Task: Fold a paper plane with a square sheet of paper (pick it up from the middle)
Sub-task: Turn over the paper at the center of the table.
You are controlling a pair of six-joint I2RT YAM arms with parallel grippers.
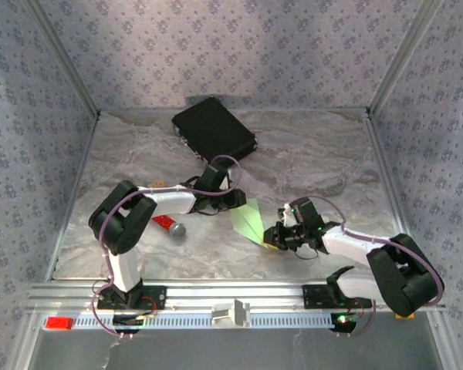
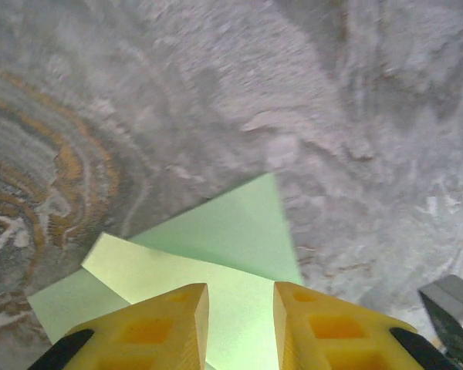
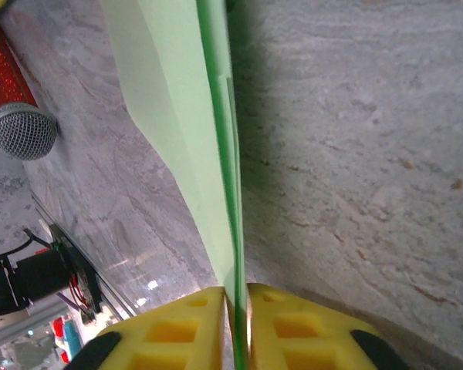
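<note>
- tabletop (image 1: 316, 166): grey marbled cover, with a black case (image 1: 214, 128) at the far side, well apart from the work.
- sheet of paper (image 1: 248, 220): light green, folded, mid-tabletop between both arms.
- Handling, my call: thin, light and floppy; it crumples and tears easily. Pinch the doubled fold edge, gently.
- right claw (image 3: 235, 324): clamped on the sheet's edge.
- left claw (image 2: 241, 324): fingers apart over the sheet, not gripping.

The left arm (image 1: 170, 202) and right arm (image 1: 347, 245) were built from white links and black joint housings. A purple cable (image 1: 106, 223) was looped along each. The fingers (image 2: 158, 327) were moulded in yellow, with square recesses and black outer corners.
</note>
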